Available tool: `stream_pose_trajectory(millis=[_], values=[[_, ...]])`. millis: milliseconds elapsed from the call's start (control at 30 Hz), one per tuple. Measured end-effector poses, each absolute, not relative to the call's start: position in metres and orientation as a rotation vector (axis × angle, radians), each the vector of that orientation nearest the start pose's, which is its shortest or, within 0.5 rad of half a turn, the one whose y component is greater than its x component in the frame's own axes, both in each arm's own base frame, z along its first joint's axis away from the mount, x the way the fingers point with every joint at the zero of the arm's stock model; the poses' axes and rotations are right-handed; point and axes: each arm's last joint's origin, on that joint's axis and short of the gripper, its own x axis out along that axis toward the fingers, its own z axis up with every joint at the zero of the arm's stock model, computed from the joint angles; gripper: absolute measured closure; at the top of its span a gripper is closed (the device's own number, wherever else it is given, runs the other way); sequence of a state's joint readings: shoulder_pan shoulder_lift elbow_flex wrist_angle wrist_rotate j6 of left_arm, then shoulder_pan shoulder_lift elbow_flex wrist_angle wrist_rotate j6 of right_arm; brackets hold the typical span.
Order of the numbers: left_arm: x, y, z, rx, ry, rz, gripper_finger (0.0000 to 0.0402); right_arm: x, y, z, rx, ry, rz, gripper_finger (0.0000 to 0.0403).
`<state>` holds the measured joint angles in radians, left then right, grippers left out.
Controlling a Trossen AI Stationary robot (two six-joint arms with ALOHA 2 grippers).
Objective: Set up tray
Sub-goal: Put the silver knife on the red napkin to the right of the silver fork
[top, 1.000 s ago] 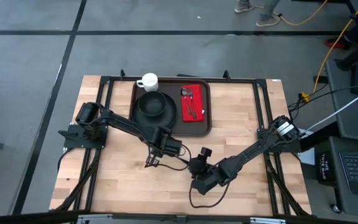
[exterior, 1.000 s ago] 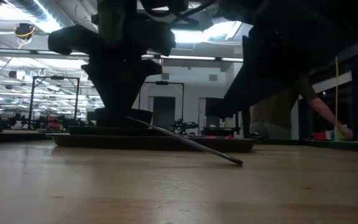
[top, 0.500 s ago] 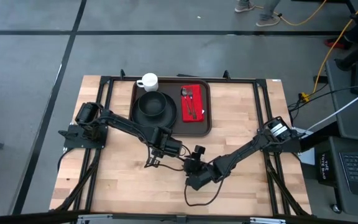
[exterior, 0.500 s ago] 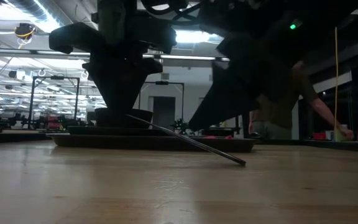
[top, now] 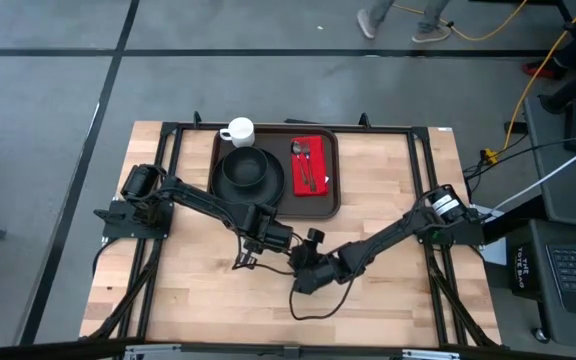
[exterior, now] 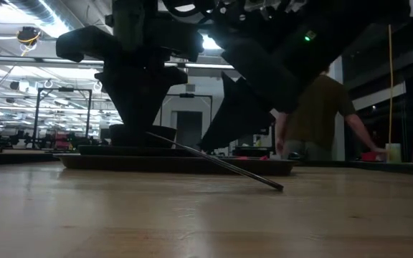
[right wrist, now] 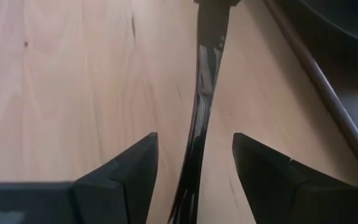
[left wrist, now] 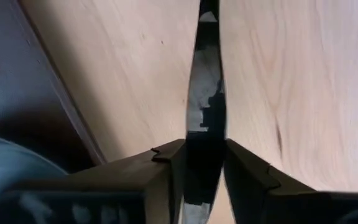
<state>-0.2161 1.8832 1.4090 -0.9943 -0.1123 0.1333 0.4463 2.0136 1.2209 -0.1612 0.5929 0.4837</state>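
A knife (exterior: 217, 162) is pinched by the left gripper (left wrist: 205, 160), one end propped on the bench (top: 388, 190), the other raised, likely so it can be handed over or regripped. The right gripper (right wrist: 194, 155) is spread wide astride the same blade, not yet closed. Both arms are stretched low toward the bench middle, meeting just in front of the tray (top: 333, 180). The tray sits at the far edge, carrying a black plate (top: 251, 175), a red napkin (top: 311, 165) with cutlery on it, and a white cup (top: 238, 131).
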Motion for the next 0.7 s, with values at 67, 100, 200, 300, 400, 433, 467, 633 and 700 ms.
stream_pose_trajectory(millis=[67,100,200,300,400,433,467,633,700], values=[[0.349,-0.073,0.2,0.351,1.446,-0.181,0.0316,0.37,0.157,0.136,-0.023,0.755,-0.321,0.0192],[0.349,-0.073,0.2,0.351,1.446,-0.181,0.0316,0.371,0.157,0.135,-0.023,0.752,-0.32,0.0192],[0.349,-0.073,0.2,0.352,1.446,-0.181,0.0316,0.374,0.155,0.129,-0.03,0.759,-0.311,0.0192],[0.349,-0.073,0.2,0.352,1.446,-0.181,0.0316,0.377,0.152,0.119,-0.054,0.776,-0.308,0.0192],[0.349,-0.073,0.2,0.351,1.446,-0.181,0.0316,0.381,0.149,0.116,-0.07,0.764,-0.3,0.0192],[0.349,-0.073,0.2,0.351,1.445,-0.18,0.0316,0.382,0.148,0.116,-0.072,0.762,-0.3,0.0192],[0.349,-0.073,0.2,0.351,1.446,-0.181,0.0316,0.382,0.147,0.116,-0.074,0.764,-0.303,0.0192],[0.349,-0.073,0.2,0.351,1.446,-0.18,0.0316,0.384,0.144,0.116,-0.062,0.765,-0.288,0.0192],[0.349,-0.073,0.2,0.351,1.446,-0.18,0.0316,0.387,0.143,0.117,-0.041,0.758,-0.271,0.0192]])
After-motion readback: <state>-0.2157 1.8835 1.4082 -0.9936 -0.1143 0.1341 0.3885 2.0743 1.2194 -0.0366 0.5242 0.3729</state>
